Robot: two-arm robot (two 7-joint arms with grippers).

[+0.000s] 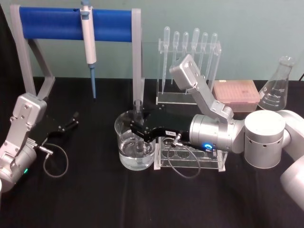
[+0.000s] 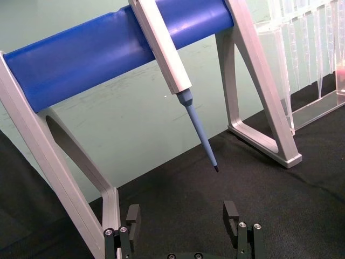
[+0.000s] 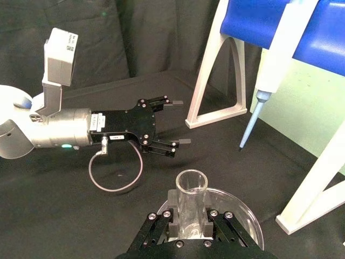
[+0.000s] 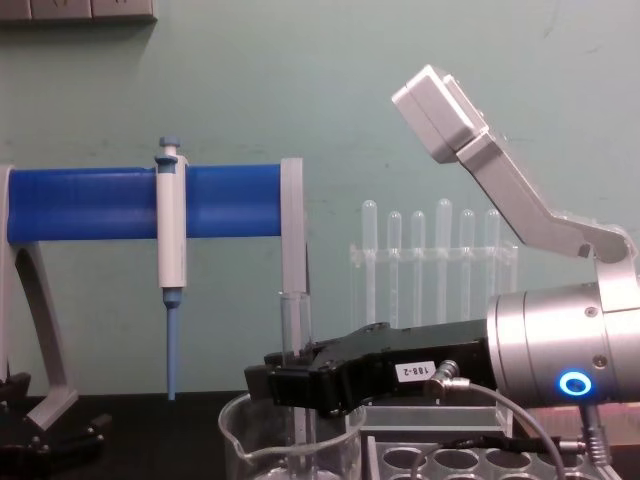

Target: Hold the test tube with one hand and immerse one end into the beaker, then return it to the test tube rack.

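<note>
The test tube (image 1: 137, 108) stands upright with my right gripper (image 1: 138, 129) shut on it just below its flared rim. Its lower part reaches down inside the beaker (image 1: 122, 142), a wide glass vessel holding some clear water. From the side, the test tube (image 4: 292, 320) rises out of the beaker (image 4: 250, 440) between the black jaws of the right gripper (image 4: 292, 385). The right wrist view looks down the test tube (image 3: 191, 199) over the beaker (image 3: 245, 218). My left gripper (image 1: 72, 121) rests open at the far left of the table, holding nothing.
A clear rack with round holes (image 1: 190, 156) sits right of the beaker, under my right arm. A blue-barred stand (image 1: 76, 23) holding a pipettor (image 1: 89, 40) stands behind. A pipette rack (image 1: 190, 61), a pink box (image 1: 236, 95) and a flask (image 1: 278, 90) line the back right.
</note>
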